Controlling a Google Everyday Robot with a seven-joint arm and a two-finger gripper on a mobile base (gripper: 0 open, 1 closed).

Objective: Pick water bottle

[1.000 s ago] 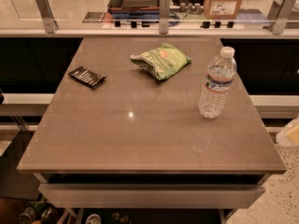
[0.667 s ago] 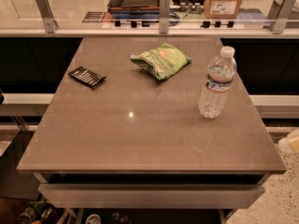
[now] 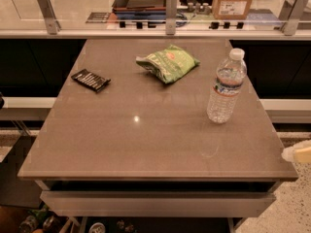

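gripper (image 3: pixel 297 153) at right edge, beside table (image 3: pixel 146 144) corner, released or clenched: cannot tell | bottle (image 3: pixel 226 86) upright, up-left of gripper, well apart | best: approach level, clamp mid-body, avoid tipping

You have the water bottle (image 3: pixel 226 87) standing upright on the table (image 3: pixel 146 144), near its right edge, about midway back. The snack bag (image 3: pixel 168 62) lies behind it and to its left, toward the far edge. The flat packet (image 3: pixel 91 79) lies near the left edge, well apart from both. The gripper (image 3: pixel 296 154) sits just off the near right corner.
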